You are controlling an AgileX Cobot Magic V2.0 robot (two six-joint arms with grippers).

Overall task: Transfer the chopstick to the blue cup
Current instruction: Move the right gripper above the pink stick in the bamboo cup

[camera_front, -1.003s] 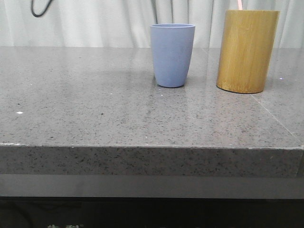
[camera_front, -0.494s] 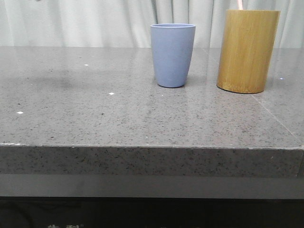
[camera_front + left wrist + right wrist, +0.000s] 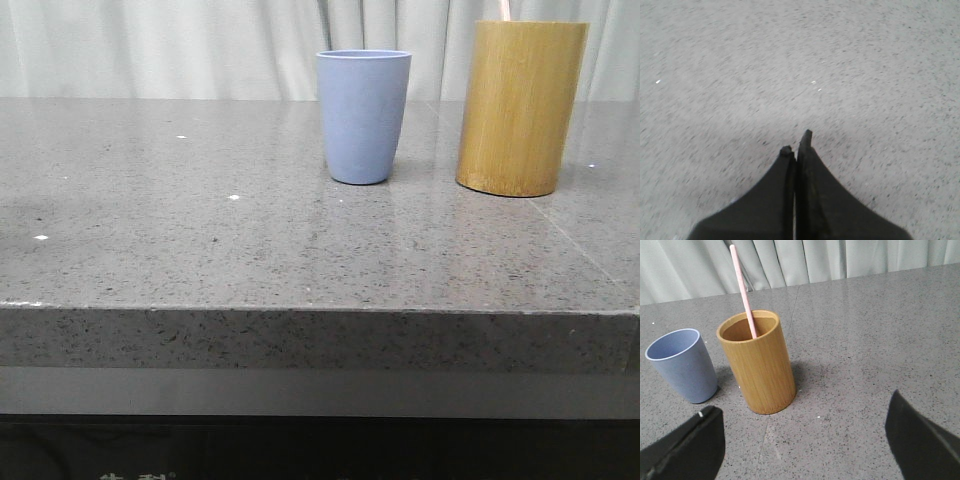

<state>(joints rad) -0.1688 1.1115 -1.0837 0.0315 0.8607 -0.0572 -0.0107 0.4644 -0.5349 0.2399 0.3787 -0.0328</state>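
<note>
The blue cup (image 3: 363, 115) stands upright on the grey stone counter, and from above it looks empty (image 3: 682, 365). Right of it, a short gap away, stands a taller bamboo holder (image 3: 520, 105) (image 3: 760, 367). One pale pink chopstick (image 3: 742, 290) leans inside the holder; only its tip (image 3: 505, 10) shows in the front view. My right gripper (image 3: 802, 405) is open wide, hanging short of the holder with nothing between its fingers. My left gripper (image 3: 797, 142) is shut and empty over bare counter. Neither gripper shows in the front view.
The counter's front edge (image 3: 320, 310) runs across the front view, with a dark drop below it. A pale curtain (image 3: 200, 45) hangs behind the counter. A thin seam (image 3: 782, 360) in the stone passes under the holder.
A dark cable at the top left of the front view has gone out of sight. A faint shadow on the counter's left side has slid toward the front. Cup and holder have not moved.
</note>
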